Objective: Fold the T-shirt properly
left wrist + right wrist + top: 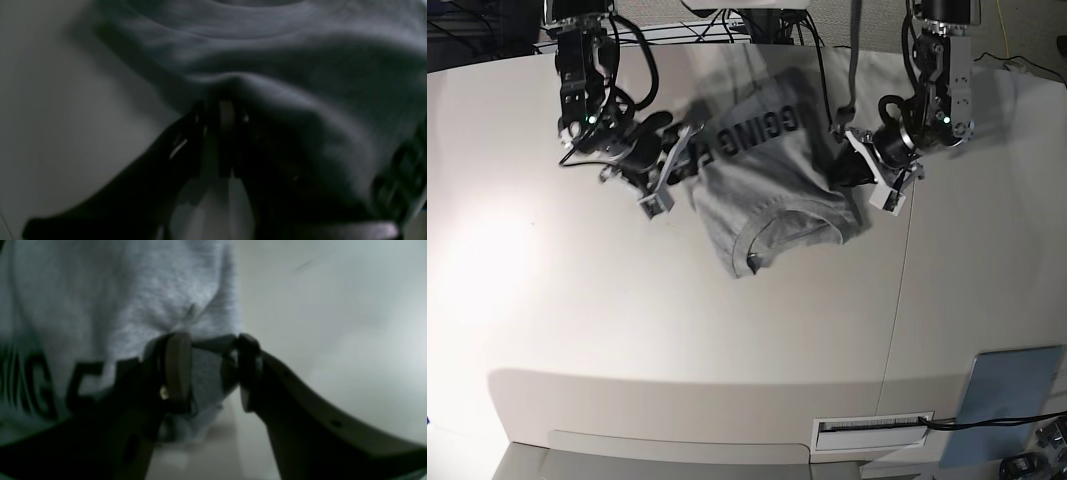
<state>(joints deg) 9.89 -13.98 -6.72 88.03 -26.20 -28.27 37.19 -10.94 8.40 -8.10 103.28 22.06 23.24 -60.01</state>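
The heather-grey T-shirt (767, 170) is bunched at the far middle of the white table (577, 320). Its black lettering (752, 130) faces up and its ribbed collar (777, 232) points toward the front. My left gripper (852, 165) is shut on the shirt's edge on the right side of the base view. In the left wrist view the fingers (227, 110) pinch a ridge of cloth (283, 66) below the collar. My right gripper (682, 150) holds the shirt's opposite edge. In the right wrist view (213, 370) a fold of cloth (133, 290) sits between the jaws, which stand a little apart.
A seam (897, 300) runs across the table on the right. A blue-grey panel (1012, 390) and a vent slot (872, 428) lie at the front right edge. Cables (757, 20) hang behind the shirt at the back.
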